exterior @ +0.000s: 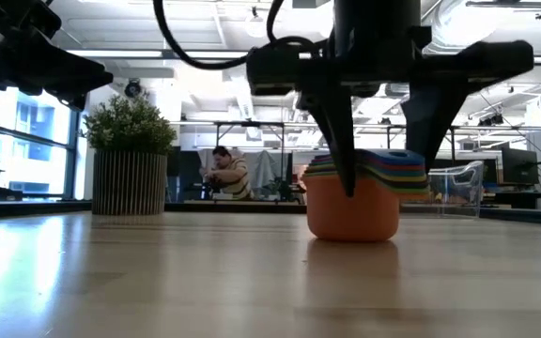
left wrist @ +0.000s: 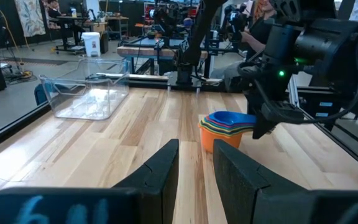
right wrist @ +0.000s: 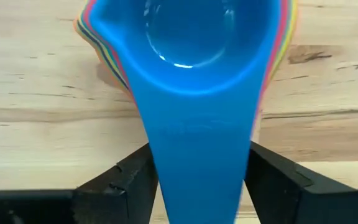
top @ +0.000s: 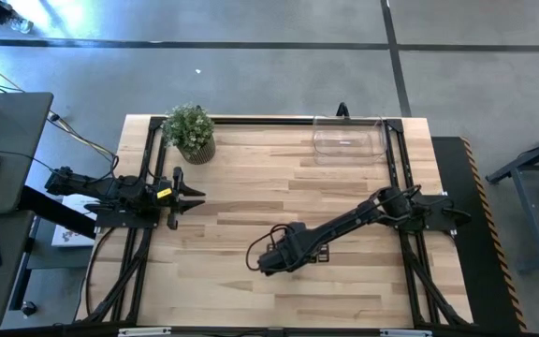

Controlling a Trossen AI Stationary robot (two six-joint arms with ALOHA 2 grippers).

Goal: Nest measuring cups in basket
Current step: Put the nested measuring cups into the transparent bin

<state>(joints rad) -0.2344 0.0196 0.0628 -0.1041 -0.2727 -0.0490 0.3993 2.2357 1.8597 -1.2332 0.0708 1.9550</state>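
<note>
The measuring cups (exterior: 353,202) stand nested in one stack on the table, the orange one at the bottom and the blue one (right wrist: 188,37) on top; their flat handles point toward the right arm. In the high view my right gripper (top: 271,260) hides the stack at mid-table. My right gripper (right wrist: 201,177) is part open around the stacked handles. The clear basket (top: 349,139) sits empty at the far edge, right of centre, also seen in the left wrist view as a clear basket (left wrist: 86,93). My left gripper (top: 191,195) waits open at the table's left side, touching nothing. My right gripper has the stacked handles, the blue handle (right wrist: 201,149) uppermost, between its two fingers (right wrist: 132,180), one on each long edge. It points almost straight down over the handles. The stack stands upright with the orange cup's base (exterior: 353,233) on the table.
A potted plant (top: 192,131) stands at the far left of the table. Bare wood lies between the stack and the basket. Black frame rails (top: 396,168) run along both table sides. A person (exterior: 225,174) sits far behind the table.
</note>
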